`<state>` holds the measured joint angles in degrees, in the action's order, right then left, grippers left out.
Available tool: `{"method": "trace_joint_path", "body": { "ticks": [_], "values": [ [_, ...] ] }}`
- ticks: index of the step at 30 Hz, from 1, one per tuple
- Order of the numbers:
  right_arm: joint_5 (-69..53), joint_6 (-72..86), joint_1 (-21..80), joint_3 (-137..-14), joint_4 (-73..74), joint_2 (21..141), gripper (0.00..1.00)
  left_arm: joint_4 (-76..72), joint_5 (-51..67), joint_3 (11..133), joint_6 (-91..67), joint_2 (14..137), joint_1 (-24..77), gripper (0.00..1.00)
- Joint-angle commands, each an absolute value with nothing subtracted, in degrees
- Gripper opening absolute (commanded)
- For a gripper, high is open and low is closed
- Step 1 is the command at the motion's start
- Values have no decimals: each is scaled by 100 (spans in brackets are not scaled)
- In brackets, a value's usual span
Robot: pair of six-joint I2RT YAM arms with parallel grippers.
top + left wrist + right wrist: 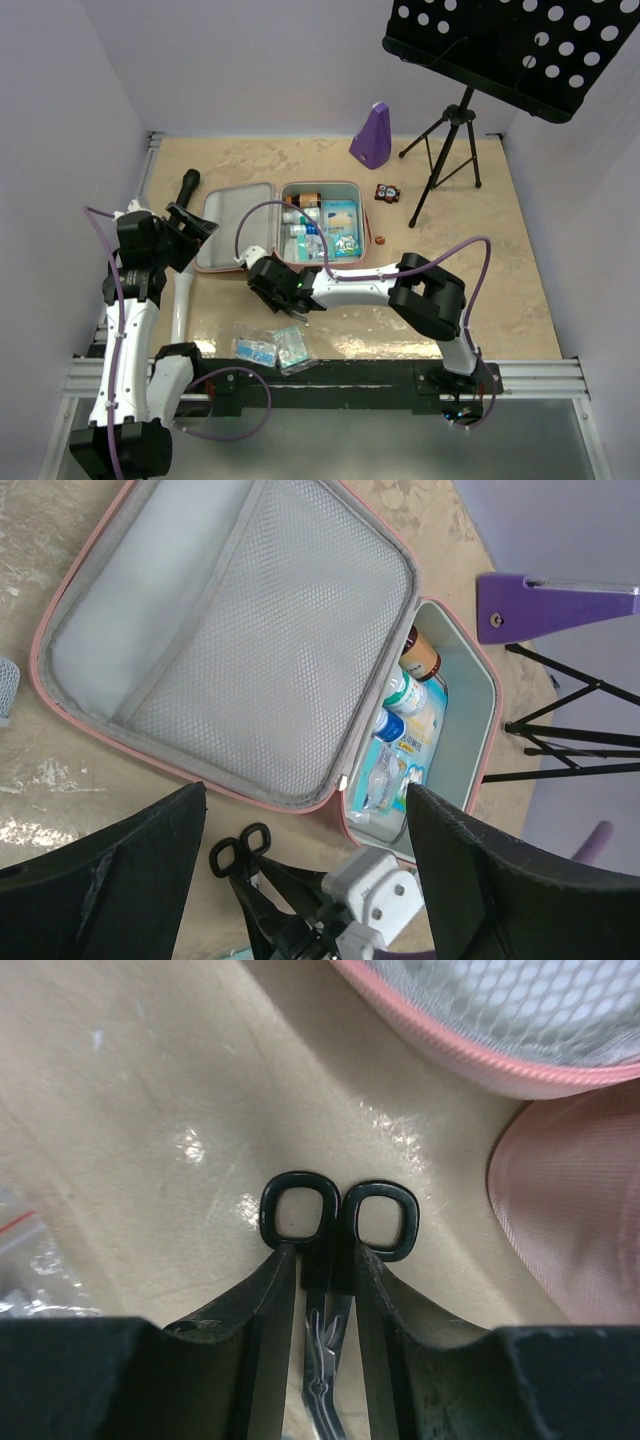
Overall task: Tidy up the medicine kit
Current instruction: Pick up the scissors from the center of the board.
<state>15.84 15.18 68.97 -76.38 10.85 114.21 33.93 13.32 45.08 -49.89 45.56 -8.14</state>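
Observation:
The pink medicine kit (357,205) lies open in the middle of the table, its mesh-lined lid (250,630) flat to the left. Bottles and packets fill its base (470,710). Black-handled scissors (383,1189) lie on the table just in front of the kit (570,1210), also seen as scissors (240,848) in the left wrist view. My right gripper (327,1260) straddles their shank, jaws narrowly apart, with a thin gap on the left side. My left gripper (305,792) hangs wide open above the kit's left edge, empty, at the lid's left (190,225).
Clear packets (272,350) lie near the front edge. A purple metronome-shaped object (372,135) stands at the back. A black music stand (520,50) on a tripod (445,150) rises at the back right. Small items (387,192) sit right of the kit.

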Motion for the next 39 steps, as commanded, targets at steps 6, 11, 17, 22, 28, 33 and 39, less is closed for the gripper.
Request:
{"method": "trace_joint_path", "body": {
  "ticks": [6, 11, 17, 22, 28, 33, 39],
  "values": [
    [1819, 1591, 6741, -7831, 1064, 11558, 37, 3252, 1450, 4500, -4904, 4474, -853, 85],
    [1819, 1582, 6732, -7849, 1037, 11470, 45, 3252, 1468, 4509, -4896, 4491, -852, 85],
    [1898, 1573, 6724, -7963, 1055, 11382, 46, 3226, 1477, 4482, -4896, 4482, -835, 85],
    [1864, 1608, 6671, -8059, 1002, 11390, 45, 3234, 1477, 4474, -4896, 4465, -852, 84],
    [1767, 1635, 6566, -8121, 976, 11522, 42, 3208, 1494, 4430, -4896, 4447, -835, 84],
    [1591, 1635, 6486, -8095, 923, 11672, 39, 3190, 1503, 4386, -4896, 4447, -853, 84],
    [1441, 1670, 6486, -8007, 826, 11558, 40, 3164, 1512, 4351, -4913, 4438, -852, 84]
  ]
}}
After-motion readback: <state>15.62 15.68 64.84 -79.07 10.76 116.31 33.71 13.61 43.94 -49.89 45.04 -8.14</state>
